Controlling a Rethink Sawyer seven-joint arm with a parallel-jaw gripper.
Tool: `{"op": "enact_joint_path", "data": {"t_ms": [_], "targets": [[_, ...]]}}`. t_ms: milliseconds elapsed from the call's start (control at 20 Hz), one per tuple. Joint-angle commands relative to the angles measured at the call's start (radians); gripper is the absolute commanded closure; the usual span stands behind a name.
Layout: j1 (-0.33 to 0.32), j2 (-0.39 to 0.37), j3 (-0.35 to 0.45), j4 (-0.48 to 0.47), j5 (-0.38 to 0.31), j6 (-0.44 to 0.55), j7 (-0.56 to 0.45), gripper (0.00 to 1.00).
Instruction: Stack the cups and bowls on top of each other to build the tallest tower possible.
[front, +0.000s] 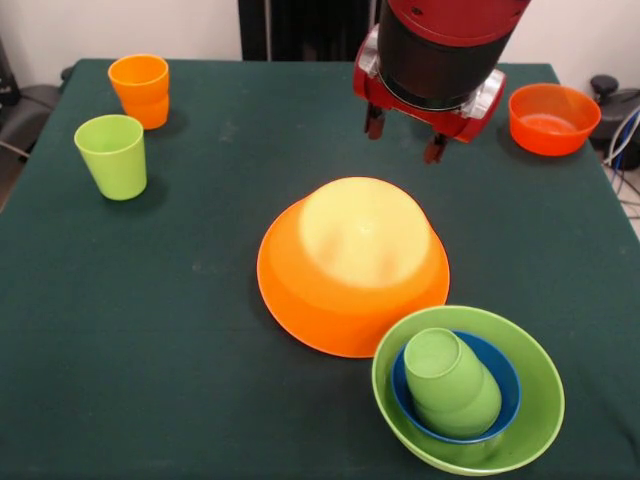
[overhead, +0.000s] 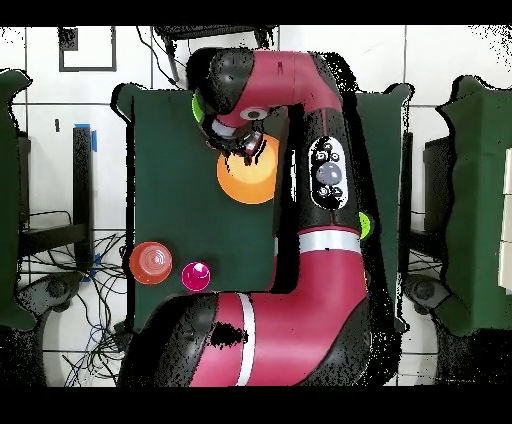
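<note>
At the middle of the green table lies the large orange bowl, turned upside down with its pale yellowish base facing up; everything else is placed relative to it. High above the bowl, the gripper hangs with its two dark fingers apart and nothing between them, so it is open and empty. Its red and black wrist comes down from the top edge of the front view.

Touching the orange bowl's near rim on the front view's right side sits the light green bowl, upright. Inside it nests the small blue bowl, and in that rests a green cup, upside down and tilted.

Well apart from the orange bowl, at the far left in the front view, stands an orange cup, which looks like two cups nested, and just in front of it a lime green cup, upright with its mouth open. At the far right, near the table's edge, the small red-orange bowl sits upright.

From overhead, the arm covers much of the table; the orange bowl shows beside the wrist, and the red-orange bowl lies toward the robot's base with a red-pink cup just beside it.
</note>
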Motion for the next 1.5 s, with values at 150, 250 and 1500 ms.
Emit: {"op": "enact_joint_path", "data": {"t_ms": [150, 250, 1500], "targets": [[0.033, 0.023, 0.064, 0.079, -0.017, 0.023, -0.190, 0.00], [0.038, 0.026, 0.064, 0.070, -0.014, 0.021, -0.177, 0.00], [0.085, -0.103, 0.005, 0.510, 0.089, -0.465, 0.145, 0.00]]}}
